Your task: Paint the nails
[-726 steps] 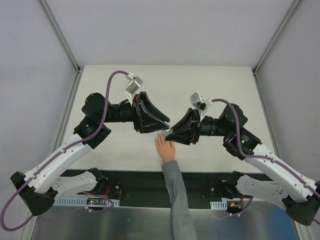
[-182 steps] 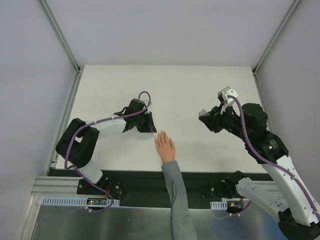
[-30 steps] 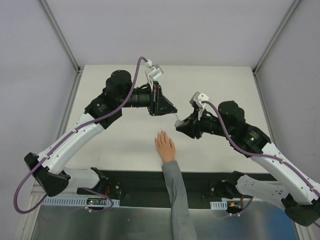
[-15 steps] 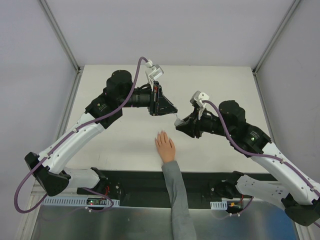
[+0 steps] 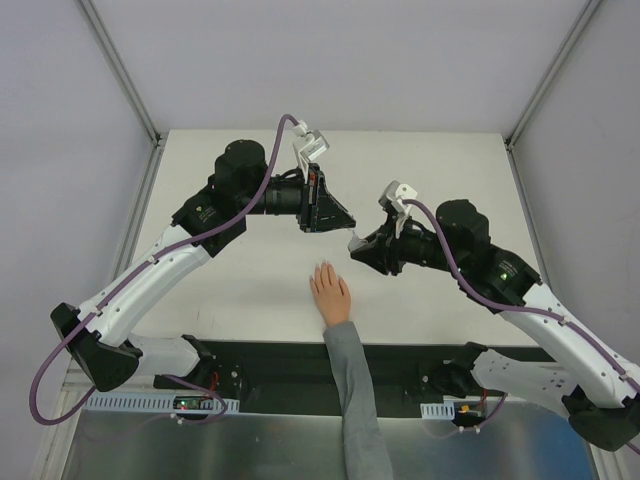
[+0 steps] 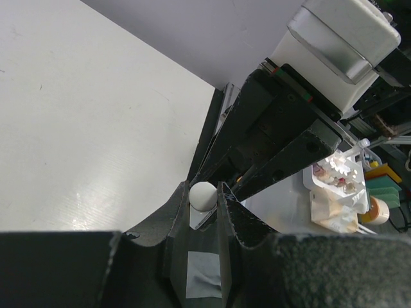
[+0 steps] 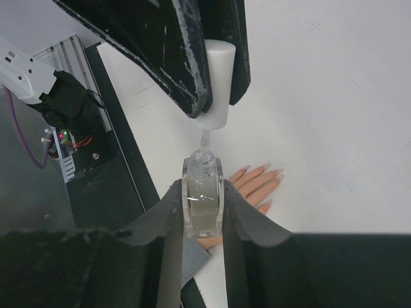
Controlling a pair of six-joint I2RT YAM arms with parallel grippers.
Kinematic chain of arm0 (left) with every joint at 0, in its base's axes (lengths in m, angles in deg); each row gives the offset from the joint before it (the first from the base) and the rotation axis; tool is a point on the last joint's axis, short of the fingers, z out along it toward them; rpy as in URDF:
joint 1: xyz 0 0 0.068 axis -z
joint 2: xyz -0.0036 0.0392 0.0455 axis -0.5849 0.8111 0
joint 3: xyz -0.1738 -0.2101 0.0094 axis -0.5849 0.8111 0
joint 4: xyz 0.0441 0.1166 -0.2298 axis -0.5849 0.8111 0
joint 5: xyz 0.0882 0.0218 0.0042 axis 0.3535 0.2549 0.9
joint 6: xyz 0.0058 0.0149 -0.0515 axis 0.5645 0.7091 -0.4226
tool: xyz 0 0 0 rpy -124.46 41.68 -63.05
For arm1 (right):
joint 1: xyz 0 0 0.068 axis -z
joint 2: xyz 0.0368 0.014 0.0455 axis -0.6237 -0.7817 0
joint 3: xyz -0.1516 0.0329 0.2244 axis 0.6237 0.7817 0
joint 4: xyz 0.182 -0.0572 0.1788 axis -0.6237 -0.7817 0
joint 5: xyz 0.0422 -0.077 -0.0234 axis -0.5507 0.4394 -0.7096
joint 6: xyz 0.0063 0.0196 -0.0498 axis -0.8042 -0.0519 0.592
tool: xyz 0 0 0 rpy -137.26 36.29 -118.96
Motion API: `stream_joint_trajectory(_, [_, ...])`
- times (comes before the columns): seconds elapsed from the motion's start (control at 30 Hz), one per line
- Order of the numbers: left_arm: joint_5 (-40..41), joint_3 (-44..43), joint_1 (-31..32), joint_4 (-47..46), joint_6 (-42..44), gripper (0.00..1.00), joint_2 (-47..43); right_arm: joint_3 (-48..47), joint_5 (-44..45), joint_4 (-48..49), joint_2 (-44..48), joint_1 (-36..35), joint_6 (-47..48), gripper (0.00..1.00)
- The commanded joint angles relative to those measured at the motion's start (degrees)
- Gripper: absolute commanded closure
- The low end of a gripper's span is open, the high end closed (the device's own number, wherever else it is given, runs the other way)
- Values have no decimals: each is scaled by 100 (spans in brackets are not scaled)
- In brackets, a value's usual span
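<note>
Nails lay at 7 o'clock of both claws, on hand flat on table. Left gripper pinched white cap; right gripper clamped clear bottle.

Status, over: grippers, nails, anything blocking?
Left gripper shut on cap, right gripper shut on bottle, cap just above its neck. Hand flat on table, nails clear of both. Nothing blocking.
</note>
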Motion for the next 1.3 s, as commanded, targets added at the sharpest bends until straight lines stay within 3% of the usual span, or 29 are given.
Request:
stream_joint_trajectory(0.0, [-247, -85, 56, -123, -27, 100, -35, -333, 24, 440, -5, -37, 48, 100])
stream_joint_trajectory(0.8, [-458, 73, 100, -53, 70, 100, 9, -509, 199, 730, -128, -45, -4, 100])
stream_joint_trajectory(1.27, [-484, 284, 126, 272, 711, 100, -26, -632, 586, 1504, -31, -37, 83, 100])
